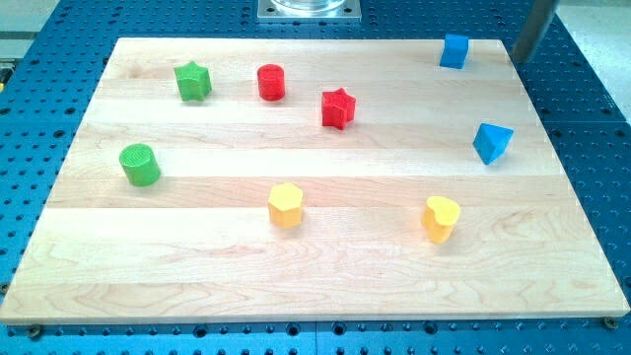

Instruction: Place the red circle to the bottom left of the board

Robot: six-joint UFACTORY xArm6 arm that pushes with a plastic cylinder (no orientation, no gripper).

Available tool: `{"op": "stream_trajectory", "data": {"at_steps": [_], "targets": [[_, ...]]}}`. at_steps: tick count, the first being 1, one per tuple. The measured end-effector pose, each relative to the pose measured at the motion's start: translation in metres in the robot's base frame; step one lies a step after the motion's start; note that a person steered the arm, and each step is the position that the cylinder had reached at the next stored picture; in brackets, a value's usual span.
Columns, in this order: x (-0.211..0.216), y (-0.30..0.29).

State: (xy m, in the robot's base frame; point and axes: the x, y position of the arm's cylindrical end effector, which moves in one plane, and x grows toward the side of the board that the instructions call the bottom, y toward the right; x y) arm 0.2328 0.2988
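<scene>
Rod and no jaws: my arm ends in a plain dark rod that holds nothing. My tip [517,57] sits at the view's top right, at the board's [315,286] far corner, just right of the blue cube [454,50] and apart from it, touching no block. Red circle [271,82] stands upright near the view's top, left of centre, between the green star [193,81] on its left and the red star [337,108] to its lower right, clear of both. Green circle [140,165] sits by the left edge. Yellow hexagon [285,205] and yellow heart [441,218] lie in the lower middle. Blue triangle [492,142] rests near the right edge.
</scene>
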Motion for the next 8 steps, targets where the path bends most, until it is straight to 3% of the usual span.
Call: {"op": "stream_trajectory", "data": {"at_steps": [1, 3, 5, 6, 8], "targets": [[0.007, -0.056], [-0.025, -0.073], [-0.002, -0.237], [0.035, -0.302], [0.064, -0.341]]}}
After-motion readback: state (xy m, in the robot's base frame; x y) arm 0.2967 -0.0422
